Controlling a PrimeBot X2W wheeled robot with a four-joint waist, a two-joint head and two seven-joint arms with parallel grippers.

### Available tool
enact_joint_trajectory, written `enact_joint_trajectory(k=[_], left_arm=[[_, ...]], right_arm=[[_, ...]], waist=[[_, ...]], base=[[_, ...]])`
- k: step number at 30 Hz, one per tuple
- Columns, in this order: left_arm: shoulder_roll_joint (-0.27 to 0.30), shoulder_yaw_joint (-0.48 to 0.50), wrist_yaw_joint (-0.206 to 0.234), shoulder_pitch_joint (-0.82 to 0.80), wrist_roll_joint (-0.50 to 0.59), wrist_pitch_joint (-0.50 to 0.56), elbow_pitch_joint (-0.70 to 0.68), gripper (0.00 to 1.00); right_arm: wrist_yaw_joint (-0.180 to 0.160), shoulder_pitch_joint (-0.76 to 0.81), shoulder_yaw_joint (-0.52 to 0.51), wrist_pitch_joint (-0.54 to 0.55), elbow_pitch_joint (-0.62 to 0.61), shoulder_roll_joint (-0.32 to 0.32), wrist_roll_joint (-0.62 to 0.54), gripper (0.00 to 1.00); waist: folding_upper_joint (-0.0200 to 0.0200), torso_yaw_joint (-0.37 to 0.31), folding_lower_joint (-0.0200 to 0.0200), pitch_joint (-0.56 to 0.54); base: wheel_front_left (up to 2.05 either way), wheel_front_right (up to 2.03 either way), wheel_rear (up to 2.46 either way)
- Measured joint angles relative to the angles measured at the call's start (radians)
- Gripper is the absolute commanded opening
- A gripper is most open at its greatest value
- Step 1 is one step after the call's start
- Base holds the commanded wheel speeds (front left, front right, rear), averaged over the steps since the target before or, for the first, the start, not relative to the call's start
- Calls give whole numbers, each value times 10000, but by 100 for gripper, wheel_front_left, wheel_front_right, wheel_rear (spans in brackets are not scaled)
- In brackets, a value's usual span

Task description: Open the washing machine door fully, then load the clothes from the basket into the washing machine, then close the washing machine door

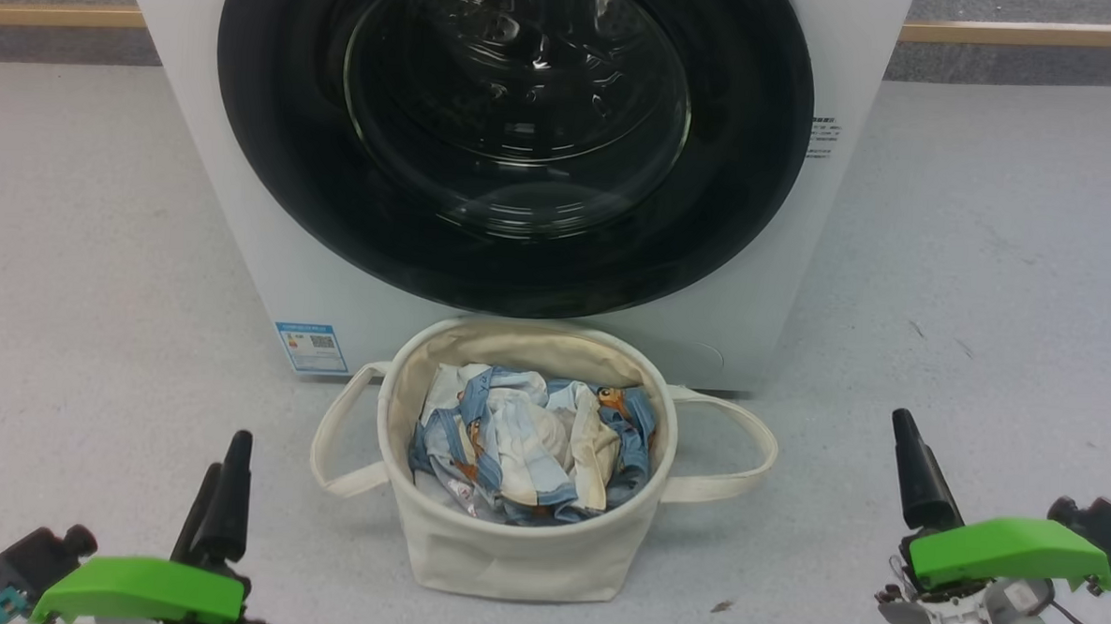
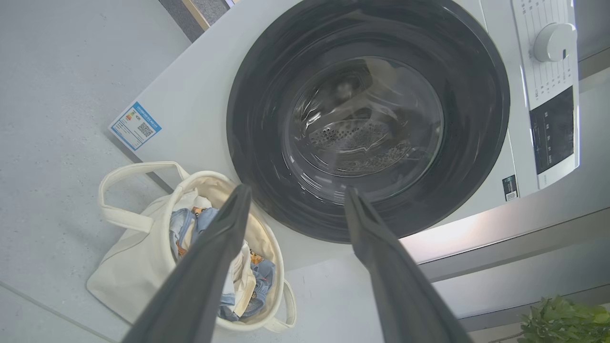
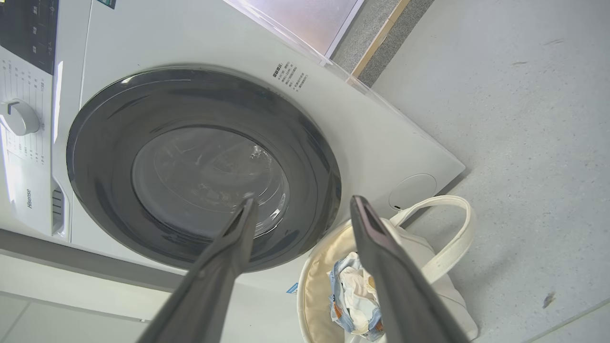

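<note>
Standing just before the shut washing machine door (image 1: 514,132), the basket (image 1: 507,563) of clothes (image 1: 531,452) could be knocked when the door is reached. Fingers of the left gripper (image 2: 296,189) and right gripper (image 3: 303,198) are held apart, empty. Perhaps the glossy rim (image 1: 272,150), its opening side unclear, would be missed.

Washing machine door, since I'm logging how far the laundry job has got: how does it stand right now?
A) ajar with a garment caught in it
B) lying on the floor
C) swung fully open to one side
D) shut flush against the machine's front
D: the washing machine door sits closed in the white front of the washing machine, and the clothes lie in the basket.
</note>
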Motion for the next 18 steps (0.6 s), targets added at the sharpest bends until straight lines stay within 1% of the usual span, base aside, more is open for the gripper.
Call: enact_joint_trajectory(k=[7, 15, 18], left_arm=[[161, -268, -12, -70, 1035, -180, 174, 100], [351, -303, -29, -332, 1981, -387, 251, 100], [410, -324, -109, -383, 2355, -466, 255, 100]], right_arm=[[0, -58, 35, -67, -15, 92, -1093, 100], [0, -300, 186, -107, -10, 94, -2159, 100], [0, -406, 228, -127, -2, 94, -2525, 100]], waist=[[0, 69, 0, -46], [0, 136, 0, -56], [0, 164, 0, -56]], base=[[0, 0, 0], [0, 0, 0], [0, 0, 0]])
